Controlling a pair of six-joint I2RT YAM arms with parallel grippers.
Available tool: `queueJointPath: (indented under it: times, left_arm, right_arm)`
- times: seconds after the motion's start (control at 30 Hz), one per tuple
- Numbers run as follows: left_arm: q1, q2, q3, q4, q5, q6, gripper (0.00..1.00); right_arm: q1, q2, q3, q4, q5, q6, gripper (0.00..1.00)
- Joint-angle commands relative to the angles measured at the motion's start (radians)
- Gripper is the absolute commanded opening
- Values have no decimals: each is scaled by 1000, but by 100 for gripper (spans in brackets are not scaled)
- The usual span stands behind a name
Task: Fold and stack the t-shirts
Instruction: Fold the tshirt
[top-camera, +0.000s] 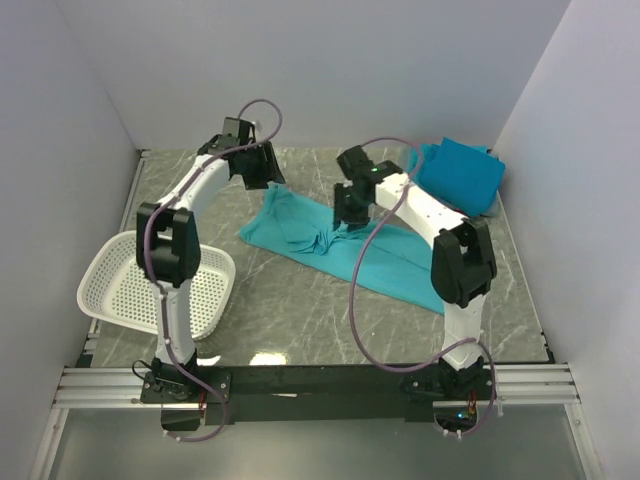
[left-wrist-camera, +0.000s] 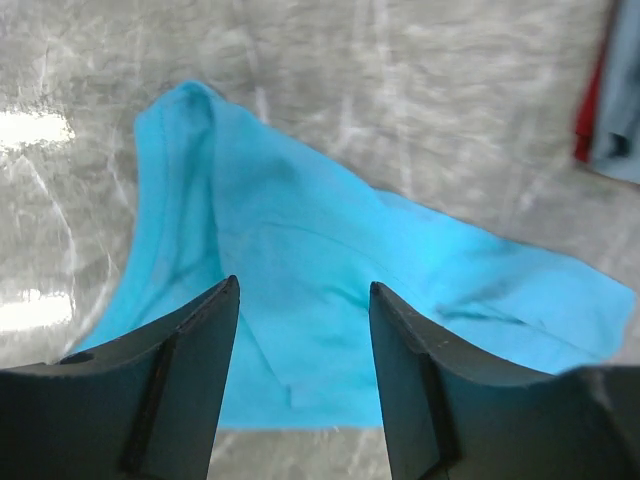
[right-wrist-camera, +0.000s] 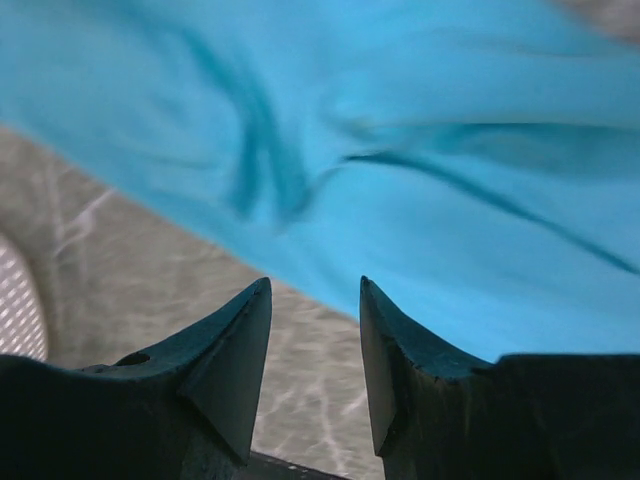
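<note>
One teal t-shirt (top-camera: 290, 225) lies spread on the marble table (top-camera: 290, 315), near the middle, and it runs diagonally from the far left to the near right. Its middle part is bunched into some wrinkles, and the left part is flat.

The left gripper (top-camera: 268, 178) hangs over the far left corner of this shirt. In the left wrist view its fingers (left-wrist-camera: 190, 350) are apart and nothing is between them; only the shirt (left-wrist-camera: 300, 220) is seen below. The right gripper (top-camera: 348, 212) is above the wrinkled middle. In the right wrist view its jaws are also released, with bare table between the tips and the blurred teal cloth (right-wrist-camera: 450, 200) just behind.

The right arm (top-camera: 440, 225) and its purple cable (top-camera: 355, 270) cross over the right half of the shirt, so a part of the cloth is hidden from above.

In the far right corner there is a pile of folded shirts (top-camera: 462, 172), with a teal one on top. The left wrist view shows a red edge (left-wrist-camera: 588, 110) and a grey-blue edge (left-wrist-camera: 622, 90) there.

A white plastic basket (top-camera: 115, 285) stands at the near left, close to the shirt's left end, and the left arm (top-camera: 170, 260) passes over it.
</note>
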Motion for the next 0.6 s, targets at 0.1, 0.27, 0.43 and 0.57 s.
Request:
queueJointPath:
  times: [0.1,0.27,0.43,0.57]
  left_arm:
    - [-4,-163,-138,-37,117,65,60]
    - [-3,-232,-328,19,229,65,60]
    - [-15,-242,-411,62,278,70,60]
    - [-27,-197,-391,71,300,62,60]
  right_arm:
    - [100,100,66,33,-74,38,49]
    - [117,152,68,44,-34,64,49]
    - [119,181,74,39,27,43,50]
    - [119,209,91,41,47,35,50]
